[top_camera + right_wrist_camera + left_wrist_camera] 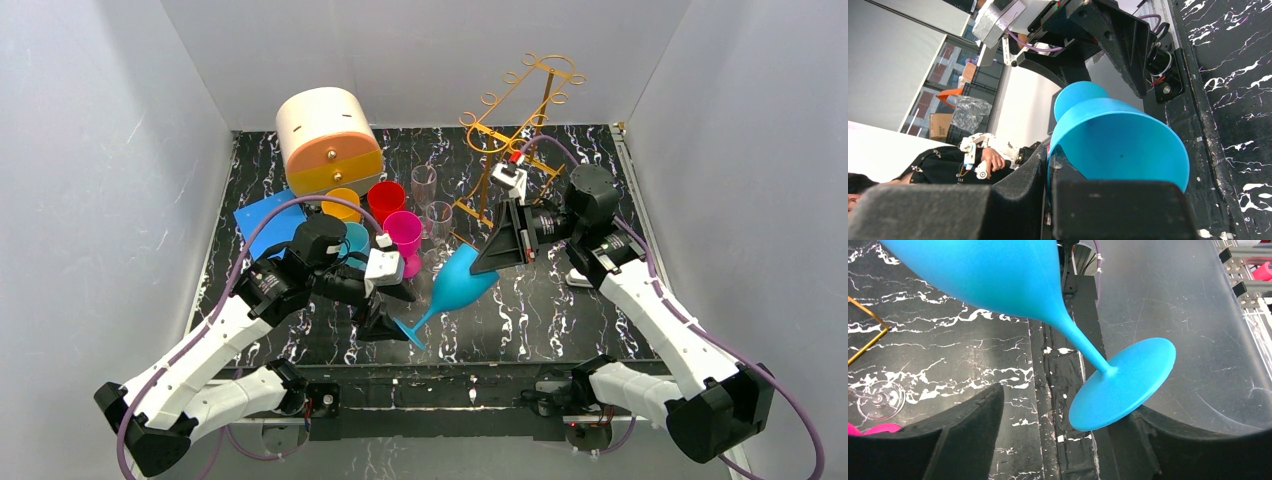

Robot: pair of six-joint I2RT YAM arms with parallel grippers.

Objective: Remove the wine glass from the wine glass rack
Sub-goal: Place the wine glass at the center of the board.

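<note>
Glass (462, 282): off rack (497, 135), tilted in air above worktop (560, 320), not set down.

Right gripper (497, 252): clenched on rim of bowl (1118, 145), one finger inside, one outside, seen in wrist view.

Left gripper (392, 322): released, jaws apart, grasping nothing. Foot (1123, 390) between its fingers (973, 420), close against one, well clear of the other. Cannot tell whether touching.

Key relation: long axis slanting from right gripper down to left gripper. Bowl high at right gripper's tips, stem (1083, 342) running down and toward near edge, foot low, right in front of left gripper. Rack behind right gripper, well apart from glass. Both arms at the glass, one at each end; held only by right.

Judged stage: removal from rack done, placing upright on worktop left.

Next move, as a guess: lower with right arm and rotate the axis to vertical so the foot lands flat, or re-grip stem with left.

Risks: thin pinch on rim, likely to pivot or slip under the glass's own weight. Foot edge likely to land first if kept tilted. Left gripper under the foot's path. Pink cup (403, 232) just beyond left gripper, in reach of a swing.
</note>
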